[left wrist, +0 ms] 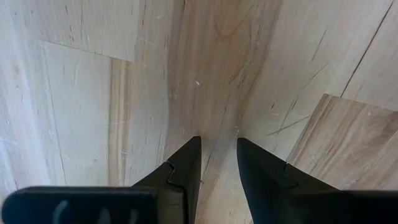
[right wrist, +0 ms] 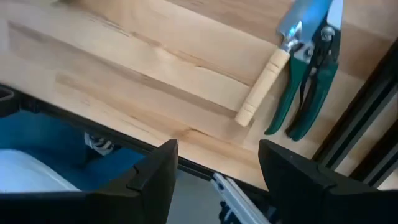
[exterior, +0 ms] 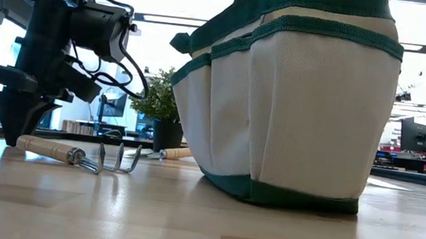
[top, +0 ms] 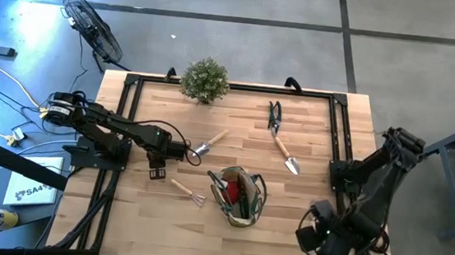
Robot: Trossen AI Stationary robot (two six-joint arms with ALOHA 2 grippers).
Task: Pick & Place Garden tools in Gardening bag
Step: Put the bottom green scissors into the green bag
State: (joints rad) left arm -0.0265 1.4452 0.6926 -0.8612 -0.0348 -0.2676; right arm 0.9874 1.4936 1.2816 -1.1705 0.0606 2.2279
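Observation:
The olive and tan gardening bag [top: 239, 197] stands upright on the table's near middle, with a red piece and dark handles inside its mouth. A small rake [top: 188, 193] lies flat to the left of the bag. A trowel [top: 207, 146] lies farther back. Another trowel [top: 285, 152] and green-handled pruners [top: 275, 115] lie at the far right. My left gripper [left wrist: 217, 146] points straight down over bare wood, left of the rake's handle [exterior: 49, 148], slightly open and holding nothing. My right gripper [right wrist: 217, 149] hangs open and holding nothing near the table's right edge.
A bushy potted plant [top: 205, 80] stands at the far edge's middle. A black frame [top: 339, 129] runs along the table's sides. A fan [top: 94, 29] stands on the floor beyond the far left corner. Bare wood lies in front of the bag.

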